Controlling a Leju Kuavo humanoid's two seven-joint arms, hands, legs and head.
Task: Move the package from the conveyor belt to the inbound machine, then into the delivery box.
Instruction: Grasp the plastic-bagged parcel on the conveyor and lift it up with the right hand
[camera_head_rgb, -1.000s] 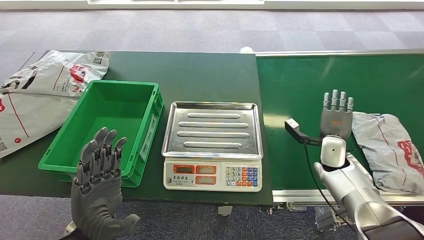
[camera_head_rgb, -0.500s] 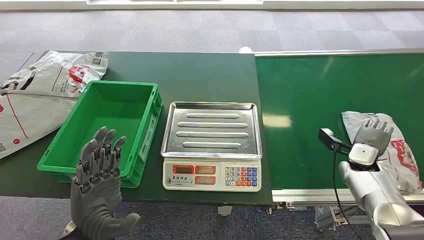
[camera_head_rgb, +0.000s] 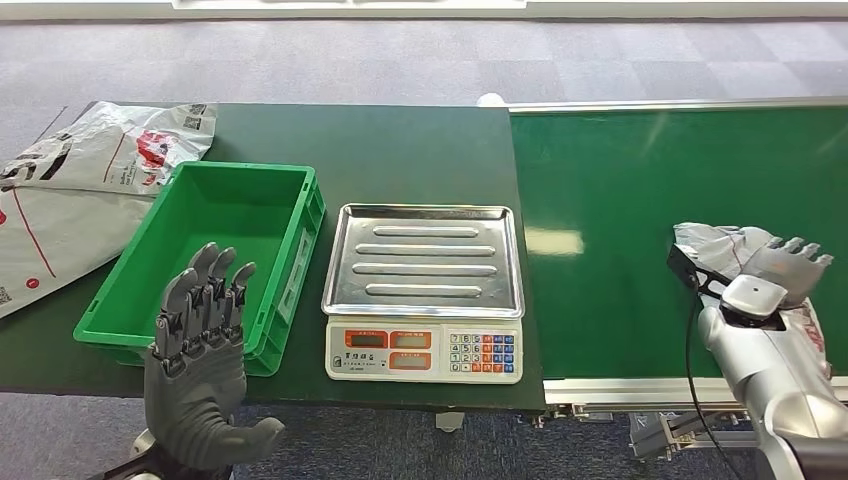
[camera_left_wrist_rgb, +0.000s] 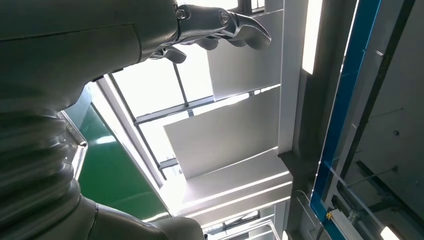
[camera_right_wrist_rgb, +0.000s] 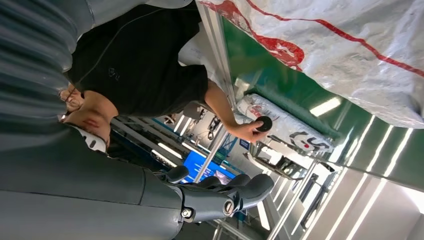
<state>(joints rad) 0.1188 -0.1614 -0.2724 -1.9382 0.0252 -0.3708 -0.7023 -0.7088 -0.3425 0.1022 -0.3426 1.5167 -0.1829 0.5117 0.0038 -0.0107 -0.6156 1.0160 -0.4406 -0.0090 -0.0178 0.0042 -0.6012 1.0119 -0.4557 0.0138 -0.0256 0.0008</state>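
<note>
Green conveyor belt (matte), grey carpet

Even, bright overhead light fills the head view, with a pale glare patch on the conveyor belt and sheen on the scale tray. Shadows are soft. Beyond the fingers, ceiling panels blow out white; wrist views look slightly soft.

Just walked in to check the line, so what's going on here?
The robot's right hand is over a grey package on the green conveyor belt; whether it grips it is unclear. The scale and the green bin hold nothing. The left hand hovers open before the bin. More grey bags lie at the table's far left.
</note>
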